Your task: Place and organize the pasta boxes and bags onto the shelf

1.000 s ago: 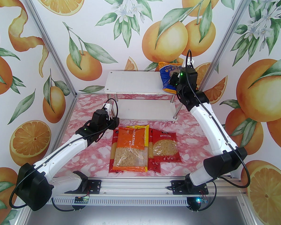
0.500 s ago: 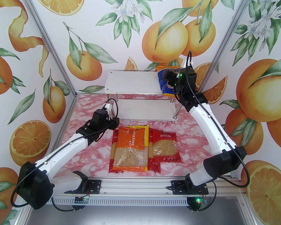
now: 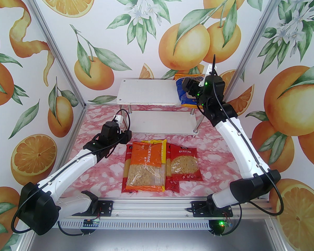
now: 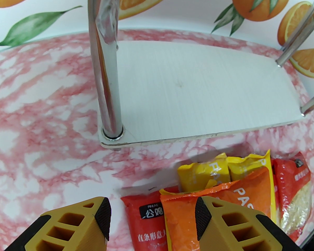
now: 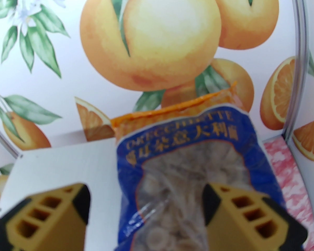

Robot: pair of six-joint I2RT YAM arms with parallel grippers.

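The left pincer point(image 4: 151, 216) hangs about half open and empty over the 11 o'clock corner of the pile on the desk point(image 3: 99, 114). The orange bag point(image 3: 146, 163) lies topmost, the red bag point(image 3: 185, 163) at its 3 o'clock, and yellow packs point(image 3: 157, 142) poke out at 12. Beyond stands the shelf point(image 3: 146, 90). At its upper board's 3 o'clock end the blue bag point(image 5: 193, 150) lies on its back, with the right pincer point(image 5: 146, 205) parted around it, not clamping. That placement looks done. Next, the right pincer should back off without shifting the bag, and the left should take the orange bag.
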